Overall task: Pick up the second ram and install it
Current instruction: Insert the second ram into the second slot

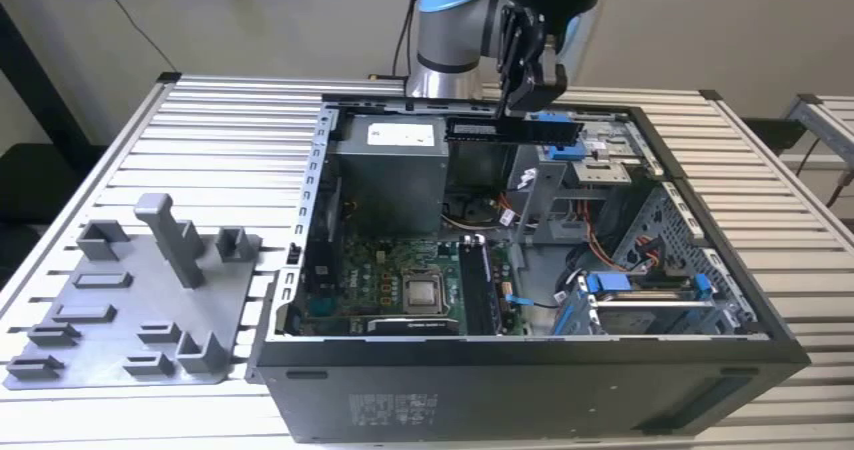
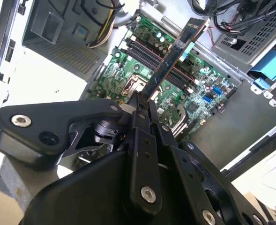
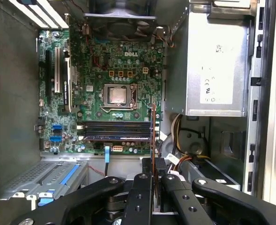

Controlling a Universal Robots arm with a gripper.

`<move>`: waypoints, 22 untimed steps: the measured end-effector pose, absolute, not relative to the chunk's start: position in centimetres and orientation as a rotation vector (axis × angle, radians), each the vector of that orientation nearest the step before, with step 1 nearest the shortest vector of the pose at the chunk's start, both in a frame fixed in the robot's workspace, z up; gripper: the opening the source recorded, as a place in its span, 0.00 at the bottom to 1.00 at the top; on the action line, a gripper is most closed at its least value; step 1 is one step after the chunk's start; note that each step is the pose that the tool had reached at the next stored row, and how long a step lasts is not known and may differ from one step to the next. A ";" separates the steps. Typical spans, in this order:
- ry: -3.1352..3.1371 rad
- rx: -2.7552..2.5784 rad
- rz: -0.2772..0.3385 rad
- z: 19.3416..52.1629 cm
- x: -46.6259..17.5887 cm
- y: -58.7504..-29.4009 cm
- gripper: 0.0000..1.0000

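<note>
The gripper (image 1: 523,108) is clamped on the upper edge of the second ram (image 1: 511,130), holding it level and clear above the rim of the open computer case (image 1: 534,375), toward its far wall. In the first wrist view the stick stands edge-on at the end of the memory slots (image 3: 114,131), beside the power supply (image 3: 217,70), touching neither

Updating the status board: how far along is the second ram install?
Done: pickup; jaws of the gripper are shut on the second ram. In hand: it hangs over the open case, above the motherboard. Left: seating; it is not in the memory slots yet.
</note>
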State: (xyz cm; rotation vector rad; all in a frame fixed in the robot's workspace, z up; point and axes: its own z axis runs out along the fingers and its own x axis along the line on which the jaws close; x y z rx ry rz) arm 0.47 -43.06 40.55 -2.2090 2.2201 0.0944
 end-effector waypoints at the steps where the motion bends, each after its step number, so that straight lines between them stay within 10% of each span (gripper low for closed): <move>1: 2.220 -2.209 0.094 40.6 0.5 -43.1 0.14; 22: 2.401 -2.003 0.093 40.4 0.5 -43.1 0.14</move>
